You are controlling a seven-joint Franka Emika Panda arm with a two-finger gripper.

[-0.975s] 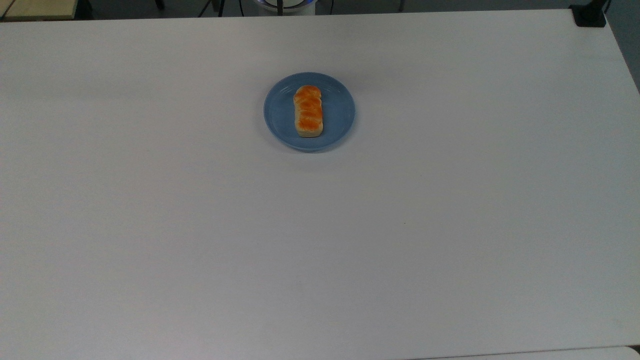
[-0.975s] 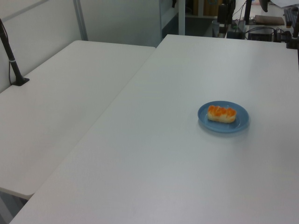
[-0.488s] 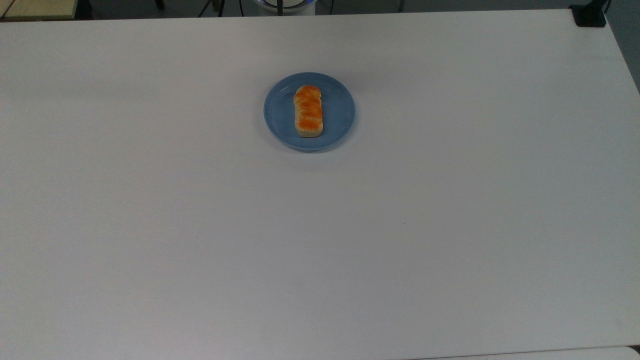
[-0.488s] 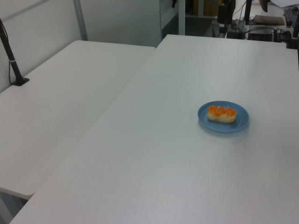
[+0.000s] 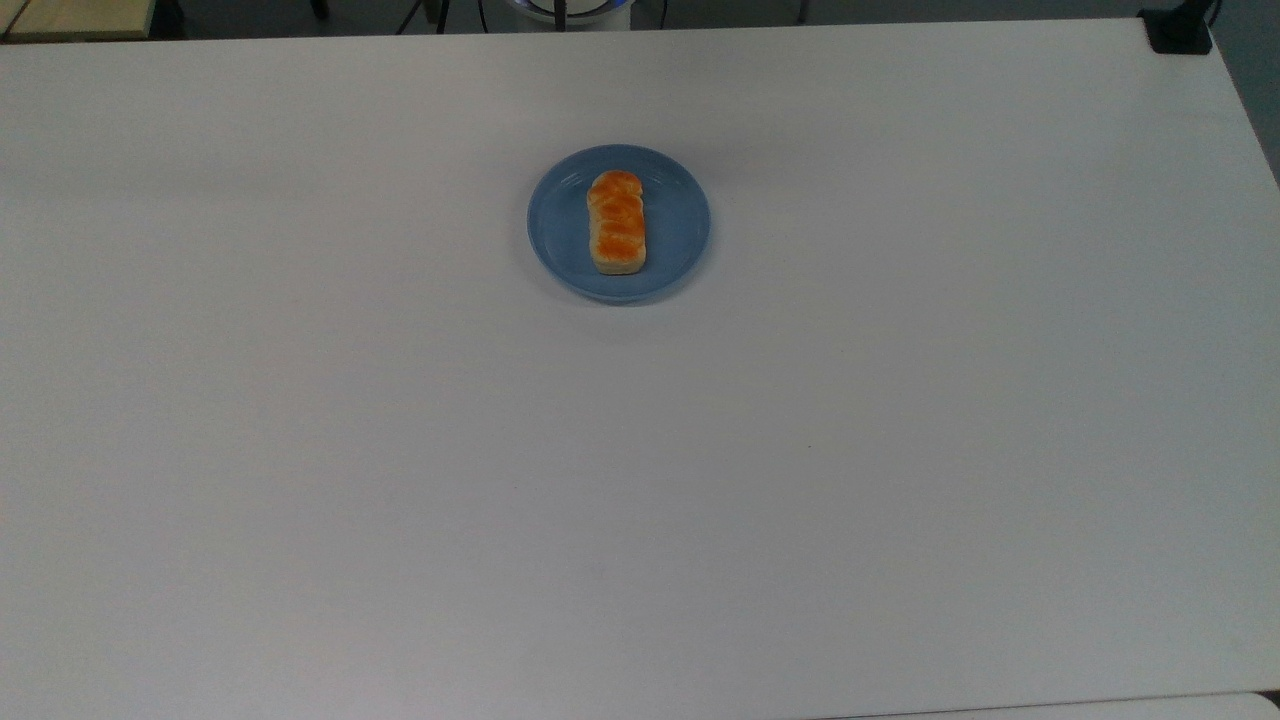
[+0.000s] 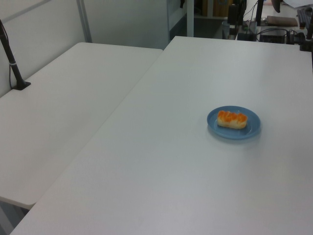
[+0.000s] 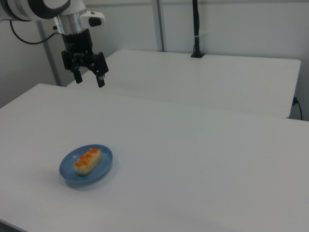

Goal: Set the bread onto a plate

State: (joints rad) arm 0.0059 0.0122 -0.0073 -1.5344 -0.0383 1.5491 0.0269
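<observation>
Top view: bread [image 5: 617, 221] lay lengthwise across the plate [image 5: 678, 225] on white desk [image 5: 640, 450]. Left view: bread [image 6: 232, 119] sat on plate [image 6: 251, 129]. Right view: end effector [image 7: 89, 79] hung high above plate [image 7: 105, 166], fingers spread, empty; bread [image 7: 87, 161] on plate.

No visible change in top or left view

The bread [image 5: 617, 222] hides the strip of plate [image 5: 676, 225] under it. The worktop [image 5: 640, 480] runs past the top view's left and lower edges; the arm [image 7: 36, 8] is cut off at the right view's upper left corner
</observation>
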